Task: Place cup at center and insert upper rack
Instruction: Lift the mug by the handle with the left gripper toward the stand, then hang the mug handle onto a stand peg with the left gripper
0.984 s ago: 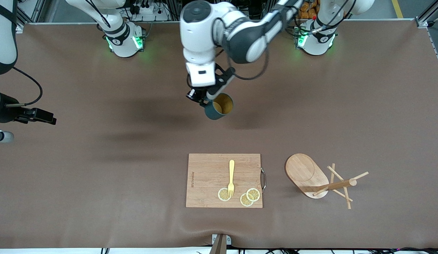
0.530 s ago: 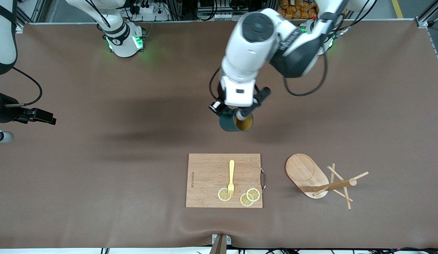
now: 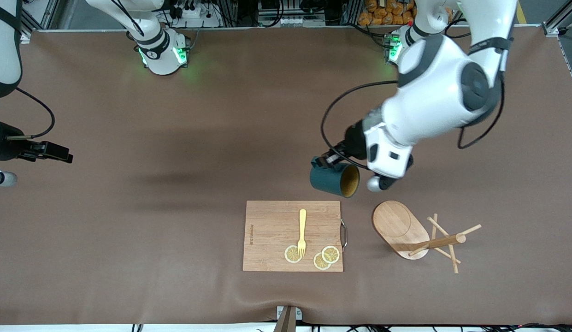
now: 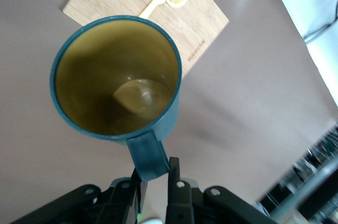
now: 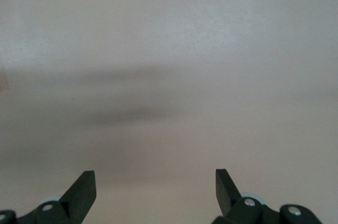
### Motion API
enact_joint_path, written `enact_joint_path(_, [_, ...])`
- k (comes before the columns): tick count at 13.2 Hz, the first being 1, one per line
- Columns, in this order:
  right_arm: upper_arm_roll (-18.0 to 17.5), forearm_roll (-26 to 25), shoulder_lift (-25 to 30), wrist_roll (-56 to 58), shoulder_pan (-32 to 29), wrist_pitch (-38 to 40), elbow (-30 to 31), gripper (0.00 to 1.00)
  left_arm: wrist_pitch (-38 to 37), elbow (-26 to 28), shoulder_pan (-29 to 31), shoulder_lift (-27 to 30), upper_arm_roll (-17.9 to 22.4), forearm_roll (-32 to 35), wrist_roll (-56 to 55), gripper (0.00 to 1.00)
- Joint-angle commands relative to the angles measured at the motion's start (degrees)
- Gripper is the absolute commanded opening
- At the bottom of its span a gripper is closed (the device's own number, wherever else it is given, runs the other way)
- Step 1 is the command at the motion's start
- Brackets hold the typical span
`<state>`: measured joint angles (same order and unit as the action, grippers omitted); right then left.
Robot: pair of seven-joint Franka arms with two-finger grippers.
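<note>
My left gripper [image 3: 323, 161] is shut on the handle of the dark teal cup [image 3: 334, 180] and holds it in the air, tipped on its side, over the mat between the cutting board's corner and the mug tree's base. In the left wrist view the cup [image 4: 116, 76] shows its yellowish inside, and my left gripper [image 4: 156, 174] pinches its handle [image 4: 148, 152]. The bamboo mug tree [image 3: 398, 223] stands upright on the mat. My right gripper [image 3: 60, 154] waits at the right arm's end, open and empty [image 5: 156, 182].
A rectangular wooden cutting board [image 3: 272, 235] lies near the front edge and carries a yellow fork [image 3: 302, 230] and lemon slices [image 3: 326, 257]. It has a metal handle [image 3: 344, 234] on the side facing the mug tree. The board also shows in the left wrist view [image 4: 203, 28].
My left arm has swung the cup from over the table's middle toward the left arm's end and the front camera. The cup has turned more onto its side. The right arm has not moved.
</note>
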<state>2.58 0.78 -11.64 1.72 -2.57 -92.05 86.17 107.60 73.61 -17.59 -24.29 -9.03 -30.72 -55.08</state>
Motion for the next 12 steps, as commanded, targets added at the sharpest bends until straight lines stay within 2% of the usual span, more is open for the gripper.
enact_joint_path(1, [-0.5, -0.3, -0.3, 0.0, -0.7, 0.2, -0.9, 1.00, -5.3, 2.2, 6.2, 1.9, -1.0, -7.9, 8.2, 0.00])
enact_joint_path(4, [-0.5, -0.3, -0.3, 0.0, -0.7, 0.2, -1.3, 1.00, -13.1, 2.2, 13.0, 1.1, -0.8, -17.1, 16.7, 0.00])
enact_joint_path(8, [-0.5, -0.2, -0.6, 0.0, -0.7, 0.2, -1.4, 1.00, -24.2, 2.2, 21.4, -4.1, 0.0, -28.8, 26.5, 0.00])
enact_joint_path(10, [-0.5, -0.2, -0.6, 0.0, -0.6, 0.2, -1.4, 1.00, -26.3, 2.1, 23.5, -6.0, 0.8, -32.2, 26.6, 0.00])
enact_joint_path(12, [-0.5, -0.2, -0.6, 0.0, -0.7, 0.2, -1.5, 1.00, -26.3, 2.1, 23.7, -6.9, 3.0, -32.9, 26.6, 0.00])
